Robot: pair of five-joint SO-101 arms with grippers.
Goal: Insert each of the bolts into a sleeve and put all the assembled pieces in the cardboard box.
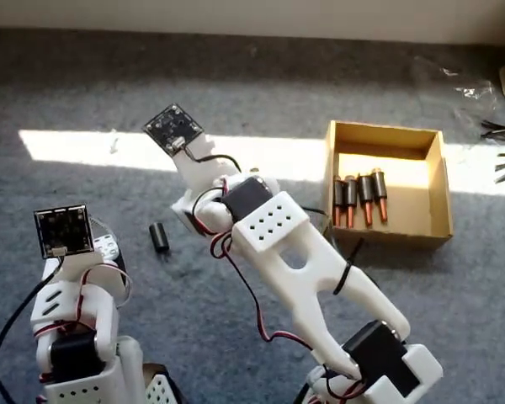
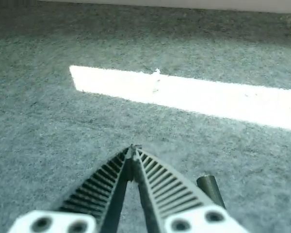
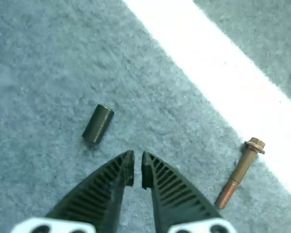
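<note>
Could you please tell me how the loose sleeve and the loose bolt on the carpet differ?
The sleeve is dark, short and a plain cylinder. The bolt is copper-coloured, longer and thinner, with a flanged hex head. Both lie flat on the carpet, apart from each other and ungripped.

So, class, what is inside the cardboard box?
Four sleeved bolts lie side by side on the box floor. Its near wall hides a strip of that floor.
</note>
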